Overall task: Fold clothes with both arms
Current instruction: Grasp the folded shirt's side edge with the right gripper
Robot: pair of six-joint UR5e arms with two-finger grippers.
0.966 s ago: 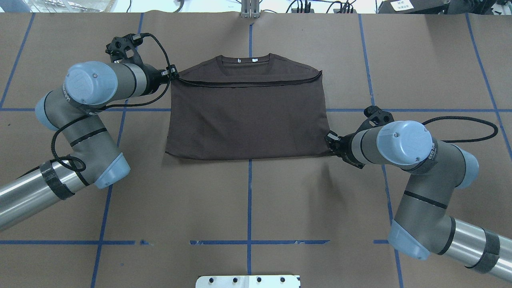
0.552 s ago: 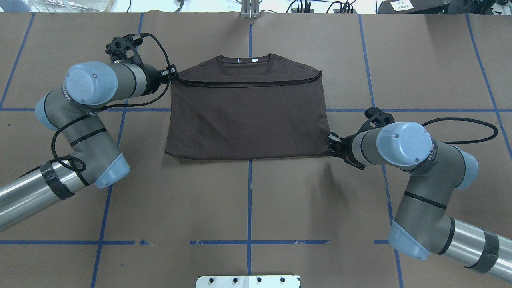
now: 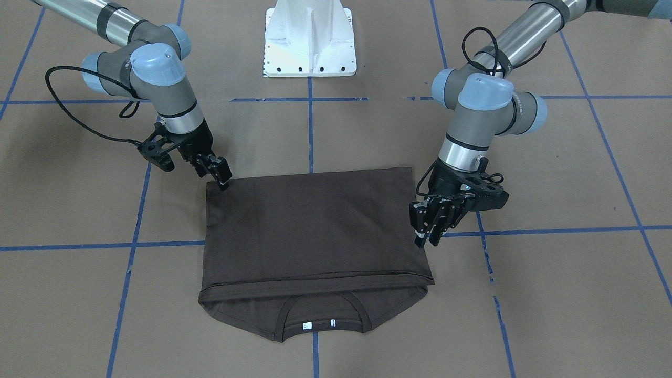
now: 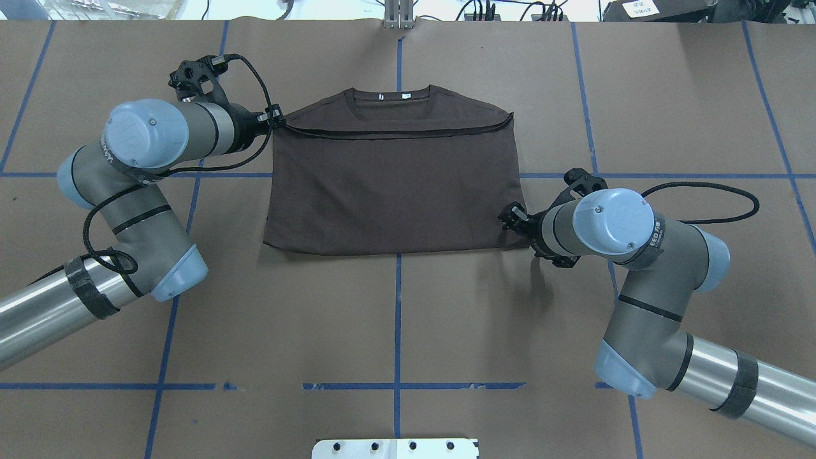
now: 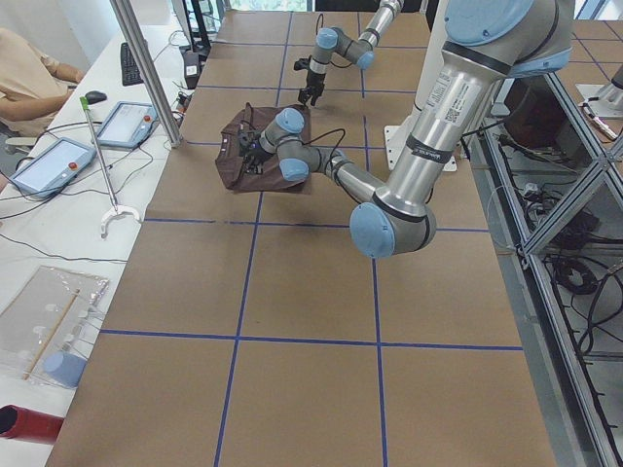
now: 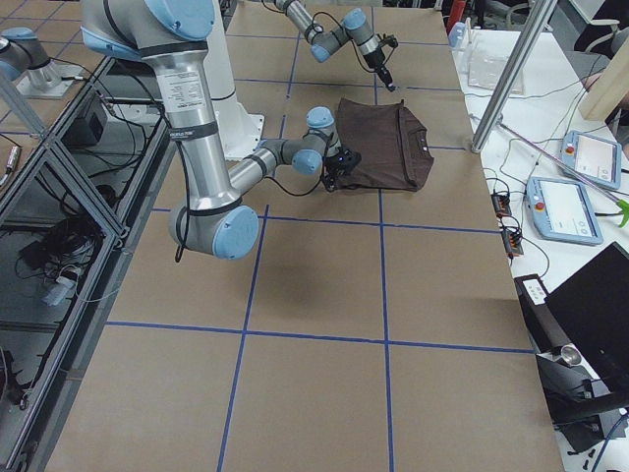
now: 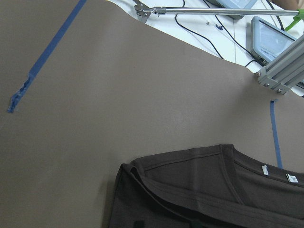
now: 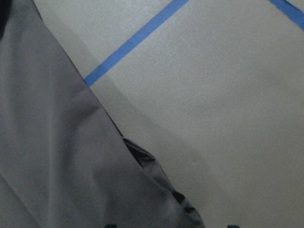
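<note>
The dark brown T-shirt [image 4: 395, 185] lies flat, its lower half folded up over the chest, with the collar and white labels [image 3: 315, 324] showing past the hem. My left gripper [image 4: 275, 118] hovers at the left end of the folded-up hem, fingers apart in the front view [image 3: 424, 239], holding nothing. My right gripper [image 4: 510, 217] sits over the shirt's right edge near the fold corner [image 3: 220, 178]. It looks open, and the cloth [image 8: 47, 156] below it lies undisturbed. The left wrist view shows the shirt's corner [image 7: 199, 190] flat on the table.
Brown table paper with blue tape lines [image 4: 398, 306] surrounds the shirt. The white pedestal base [image 3: 310, 42] stands behind it. Side views show a desk with tablets [image 5: 127, 122], a metal post [image 6: 511, 69] and a person's arm [image 5: 34, 68].
My right arm moved slightly left and down, its gripper opening over the shirt's right edge. The left arm and the shirt stayed still.
</note>
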